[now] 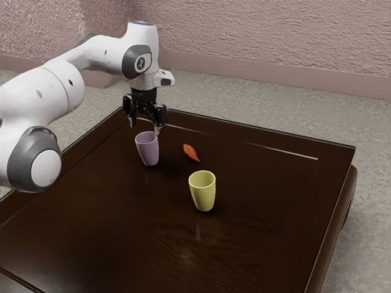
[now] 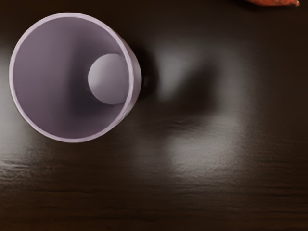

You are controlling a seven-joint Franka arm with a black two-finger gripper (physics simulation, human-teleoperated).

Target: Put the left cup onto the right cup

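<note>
A purple cup [image 1: 147, 148] stands upright on the dark wooden table [image 1: 244, 244], toward the exterior view's left. A yellow-green cup [image 1: 202, 190] stands upright to its right and nearer the front. My black gripper [image 1: 144, 125] hangs just above the purple cup's rim, open, with nothing between its fingers. In the wrist view the purple cup [image 2: 72, 77] is seen from above, its mouth open and hollow, a little off to one side of the hand.
A small orange-red object [image 1: 191, 152] lies on the table between the two cups, toward the back; its edge shows in the wrist view [image 2: 276, 2]. The table has a raised rim [image 1: 333, 152] along its sides.
</note>
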